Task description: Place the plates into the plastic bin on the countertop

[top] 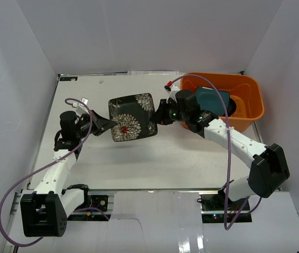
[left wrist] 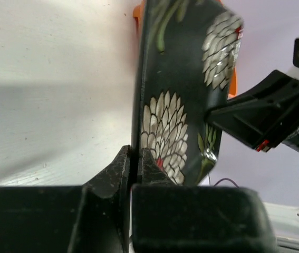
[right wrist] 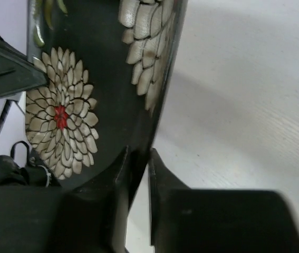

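The square black plate with white flowers (top: 132,117) is held in the air over the countertop (top: 138,163), between both arms. My left gripper (top: 107,124) is shut on its left rim, seen edge-on in the left wrist view (left wrist: 134,158) with the plate (left wrist: 181,79) above it. My right gripper (top: 158,117) is closed on the opposite rim (right wrist: 138,158), with the plate's flowered face (right wrist: 102,68) to its left. The orange plastic bin (top: 249,100) stands at the back right. It holds a dark teal plate (top: 210,97) and a black one (top: 229,107).
White walls enclose the countertop on three sides. The right arm's forearm (top: 233,139) runs just in front of the bin. Purple cables loop over both arms. The arm bases sit at the near edge.
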Controlling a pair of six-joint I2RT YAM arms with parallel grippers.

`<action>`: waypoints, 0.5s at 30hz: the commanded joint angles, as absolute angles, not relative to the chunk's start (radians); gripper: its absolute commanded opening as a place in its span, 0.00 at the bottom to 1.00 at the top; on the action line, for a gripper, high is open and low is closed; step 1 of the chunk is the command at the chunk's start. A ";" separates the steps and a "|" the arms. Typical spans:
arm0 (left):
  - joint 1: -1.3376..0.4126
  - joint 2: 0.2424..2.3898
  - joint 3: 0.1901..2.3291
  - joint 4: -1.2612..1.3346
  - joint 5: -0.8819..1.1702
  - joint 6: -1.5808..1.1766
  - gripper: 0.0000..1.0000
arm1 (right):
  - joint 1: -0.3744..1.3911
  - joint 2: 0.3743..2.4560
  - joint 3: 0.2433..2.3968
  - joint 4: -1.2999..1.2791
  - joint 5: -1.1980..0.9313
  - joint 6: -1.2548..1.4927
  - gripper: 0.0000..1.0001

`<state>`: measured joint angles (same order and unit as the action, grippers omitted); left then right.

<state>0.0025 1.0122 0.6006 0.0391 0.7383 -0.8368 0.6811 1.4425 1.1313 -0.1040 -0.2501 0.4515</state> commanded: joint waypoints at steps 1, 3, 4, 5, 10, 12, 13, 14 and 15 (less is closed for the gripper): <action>-0.034 0.954 0.680 0.103 0.808 -0.842 0.12 | 0.683 1.390 1.111 -0.043 -0.210 0.474 0.09; -0.040 0.947 0.692 0.080 0.811 -0.821 0.18 | 0.680 1.355 1.109 -0.032 -0.173 0.488 0.08; -0.047 0.937 0.692 0.078 0.811 -0.818 0.25 | 0.677 1.341 1.111 -0.034 -0.166 0.494 0.08; -0.052 0.928 0.693 0.077 0.810 -0.815 0.31 | 0.673 1.329 1.112 -0.032 -0.158 0.500 0.08; -0.084 0.911 0.738 0.019 0.853 -0.758 0.98 | 0.501 1.191 1.108 -0.023 -0.176 0.570 0.08; -0.101 0.887 0.724 0.006 0.844 -0.747 0.98 | 0.393 1.132 1.103 -0.023 -0.256 0.597 0.08; -0.107 0.862 0.707 0.006 0.836 -0.736 0.98 | 0.268 1.115 1.101 -0.025 -0.334 0.615 0.08; -0.110 0.853 0.701 0.006 0.827 -0.729 0.98 | 0.203 1.089 1.106 -0.025 -0.377 0.624 0.08; -0.117 0.850 0.700 -0.024 0.827 -0.716 0.98 | 0.131 1.083 1.108 -0.026 -0.415 0.632 0.08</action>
<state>-0.0998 0.8818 0.7017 0.0128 0.8104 -0.7647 0.3145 1.1797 1.0679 -0.1894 -0.3031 0.5449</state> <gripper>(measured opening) 0.975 0.122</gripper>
